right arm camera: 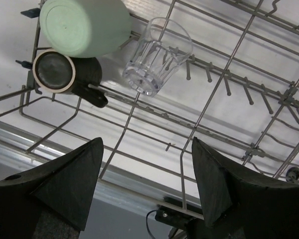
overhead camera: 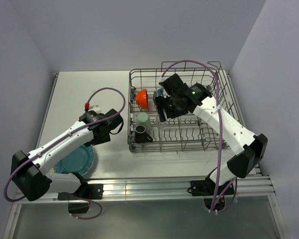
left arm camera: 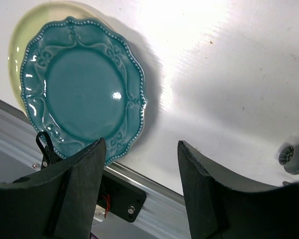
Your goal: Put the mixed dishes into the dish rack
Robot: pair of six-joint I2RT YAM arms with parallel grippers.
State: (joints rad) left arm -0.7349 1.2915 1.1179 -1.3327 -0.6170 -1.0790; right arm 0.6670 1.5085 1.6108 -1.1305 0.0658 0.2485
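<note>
The dish rack (overhead camera: 219, 107) stands at the right. In it are the orange bowl (overhead camera: 142, 98), the pale green mug (overhead camera: 142, 121) and the dark brown mug (overhead camera: 140, 134). A bit of the blue bowl (overhead camera: 159, 93) shows behind my right gripper (overhead camera: 161, 113), which is open and empty over the rack. In the right wrist view my right gripper (right arm camera: 147, 142) hangs above the rack wires (right arm camera: 224, 69), near the clear glass (right arm camera: 157, 57), green mug (right arm camera: 84, 25) and brown mug (right arm camera: 65, 72). My left gripper (left arm camera: 141, 144) is open and empty beside the teal plate (left arm camera: 82, 87), which lies on the cream plate (left arm camera: 20, 45).
The plates (overhead camera: 77, 160) lie at the table's near left, partly under the left arm. An aluminium rail (overhead camera: 154, 189) runs along the near edge. A grey rack foot (left arm camera: 294, 158) shows at the right of the left wrist view. Walls close the sides and back.
</note>
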